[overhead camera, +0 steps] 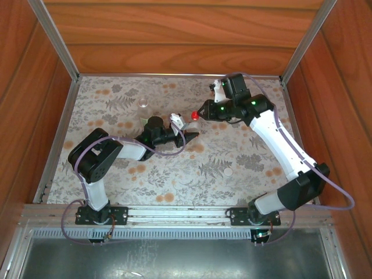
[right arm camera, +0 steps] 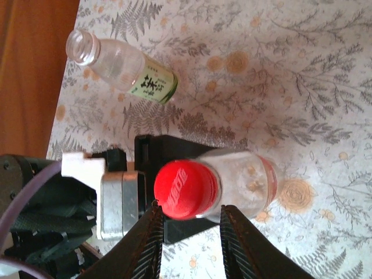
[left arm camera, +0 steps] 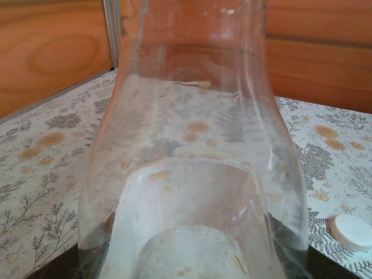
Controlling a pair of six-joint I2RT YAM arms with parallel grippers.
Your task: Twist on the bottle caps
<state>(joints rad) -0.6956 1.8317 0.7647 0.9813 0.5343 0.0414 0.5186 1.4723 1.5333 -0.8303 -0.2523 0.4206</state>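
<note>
A clear bottle with a pinkish-red label [right arm camera: 247,180] is held off the table, and my left gripper [overhead camera: 190,131] is shut on its body. From the left wrist view its clear wall [left arm camera: 192,133] is right in front of the lens. A red cap [right arm camera: 186,189] sits on its neck. My right gripper [right arm camera: 189,204] is open, its ribbed fingertips [right arm camera: 152,216] on either side of the cap's lower edge, with a slim gap on the right side. A green-labelled bottle [right arm camera: 125,70] stands uncapped on the table. A white cap [overhead camera: 229,172] lies loose on the table, also seen from the left wrist [left arm camera: 351,231].
The table has a floral print [overhead camera: 174,174] and wooden walls [overhead camera: 174,40] on three sides, with metal rails at the edges. The green-labelled bottle [overhead camera: 143,104] is just behind the left arm. Both arm bases are bolted at the near edge.
</note>
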